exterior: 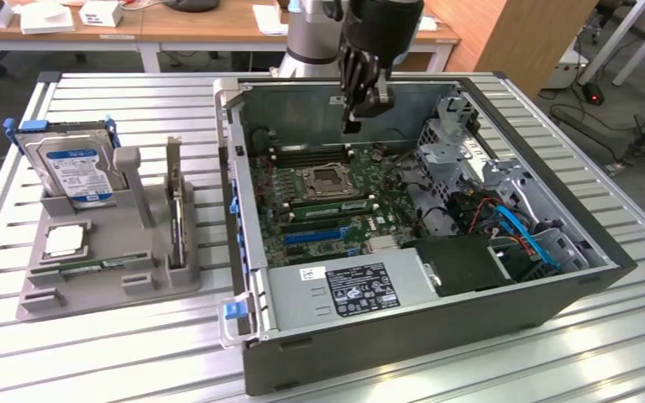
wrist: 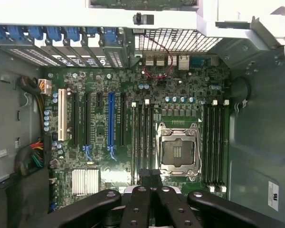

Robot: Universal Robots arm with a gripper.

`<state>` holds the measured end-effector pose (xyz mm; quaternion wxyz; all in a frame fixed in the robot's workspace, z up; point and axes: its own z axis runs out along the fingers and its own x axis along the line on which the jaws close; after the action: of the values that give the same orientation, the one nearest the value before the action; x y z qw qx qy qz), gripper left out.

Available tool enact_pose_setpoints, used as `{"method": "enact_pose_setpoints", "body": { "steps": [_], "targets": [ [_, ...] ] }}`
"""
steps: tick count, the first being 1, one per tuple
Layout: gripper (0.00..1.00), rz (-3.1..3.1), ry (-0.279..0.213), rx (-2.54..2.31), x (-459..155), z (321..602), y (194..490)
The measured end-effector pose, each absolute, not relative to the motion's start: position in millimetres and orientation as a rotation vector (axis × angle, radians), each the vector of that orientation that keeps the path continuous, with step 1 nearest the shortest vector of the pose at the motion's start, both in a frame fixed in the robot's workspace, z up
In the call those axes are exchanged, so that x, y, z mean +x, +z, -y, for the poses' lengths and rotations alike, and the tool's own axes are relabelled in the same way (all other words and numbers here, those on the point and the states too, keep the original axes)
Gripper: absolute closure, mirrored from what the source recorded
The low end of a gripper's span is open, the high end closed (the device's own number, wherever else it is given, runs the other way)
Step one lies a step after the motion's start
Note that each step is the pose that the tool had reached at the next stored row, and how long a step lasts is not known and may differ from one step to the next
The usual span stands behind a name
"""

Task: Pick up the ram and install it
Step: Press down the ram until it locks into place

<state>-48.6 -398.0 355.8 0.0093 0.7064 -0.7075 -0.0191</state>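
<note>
1. Exterior view: the gripper (exterior: pixel 353 126) hangs over the open computer case (exterior: pixel 412 336), above the back part of the motherboard (exterior: pixel 379 222). Its fingers are pressed together with nothing between them.
2. Wrist view: the gripper (wrist: pixel 149 176) looks straight down on the motherboard (wrist: pixel 180 80). Its closed tips lie near the empty CPU socket (wrist: pixel 179 151) and the long memory slots (wrist: pixel 214 142).
3. The ram (exterior: pixel 90 266) appears to be the thin green stick standing on its long edge in a groove near the front of the grey holder (exterior: pixel 110 290). The holder sits on the table (exterior: pixel 98 353) at the exterior view's left, well apart from the gripper.
4. The same holder carries a hard drive (exterior: pixel 74 172) standing upright, a tall expansion card (exterior: pixel 174 201) and a square processor chip (exterior: pixel 65 241). None of these is the target.
5. A pale strip lies beside the socket in the exterior view. I cannot tell whether it is a seated module.
6. Handling judgement: the ram is very light, stiff and thin. It is fragile at its chips and its contact edge, and it is smooth enough to pivot in a loose grip.
7. Hold judgement: pinch it across the two flat faces near mid-length, on the edge away from the contacts, and keep the stick level.
</note>
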Motion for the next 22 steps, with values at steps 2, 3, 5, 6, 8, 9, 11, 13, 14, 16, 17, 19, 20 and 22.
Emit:
{"method": "enact_pose_setpoints", "body": {
  "steps": [2,3,5,6,8,9,11,13,14,16,17,19,20,22],
  "targets": [
    [0.91,2.210,-0.060,2.206,-49,398,352],
    [0.91,2.210,-0.060,2.206,-49,398,350],
    [0.91,2.210,-0.060,2.206,-49,398,347],
    [0.91,2.210,-0.060,2.206,-49,398,345],
    [0.91,2.210,-0.060,2.206,-49,398,343],
    [0.91,2.210,-0.060,2.206,-49,398,341],
    [0.91,2.210,-0.060,2.206,-49,398,339],
    [0.91,2.209,-0.060,2.206,-49,398,339],
    [0.91,2.209,-0.060,2.206,-49,398,339],
    [0.91,2.210,-0.060,2.206,-49,398,339],
    [0.91,2.210,-0.060,2.206,-49,398,339],
    [0.91,2.210,-0.060,2.206,-49,398,339],
    [0.91,2.210,-0.060,2.206,-49,398,339],
    [0.91,2.210,-0.060,2.206,-49,399,339]
  ]
}}
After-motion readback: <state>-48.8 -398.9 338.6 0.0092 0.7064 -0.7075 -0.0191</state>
